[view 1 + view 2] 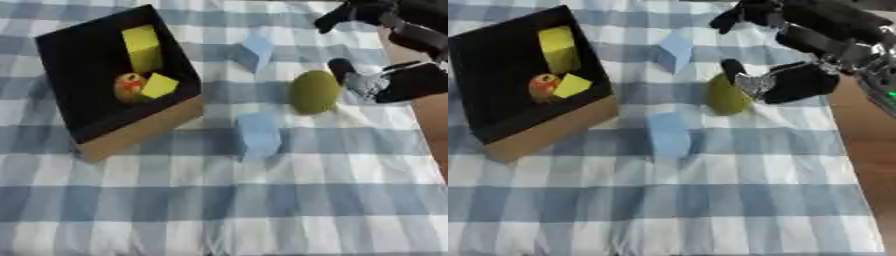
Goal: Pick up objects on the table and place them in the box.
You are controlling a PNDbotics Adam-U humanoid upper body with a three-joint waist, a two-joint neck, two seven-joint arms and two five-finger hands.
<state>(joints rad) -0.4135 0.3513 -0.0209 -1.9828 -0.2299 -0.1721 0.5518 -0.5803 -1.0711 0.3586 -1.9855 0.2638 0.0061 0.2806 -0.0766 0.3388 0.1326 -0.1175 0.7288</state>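
Note:
An open cardboard box (131, 132) with a black inside stands at the left. In it lie a tall yellow block (143, 47), a small yellow block (160, 85) and an orange-red round thing (129, 86). On the cloth are an olive-green egg-shaped object (313, 91), a far light-blue block (255, 50) and a nearer light-blue block (258, 136). My right hand (802, 82) hovers at the upper right, open, just right of the green object. Its thumb (732, 67) is close above the object and its fingers (737, 15) reach toward the far edge. It holds nothing.
A blue-and-white checked cloth (219, 210) covers the table. Bare brown table top (433, 120) shows along the right edge.

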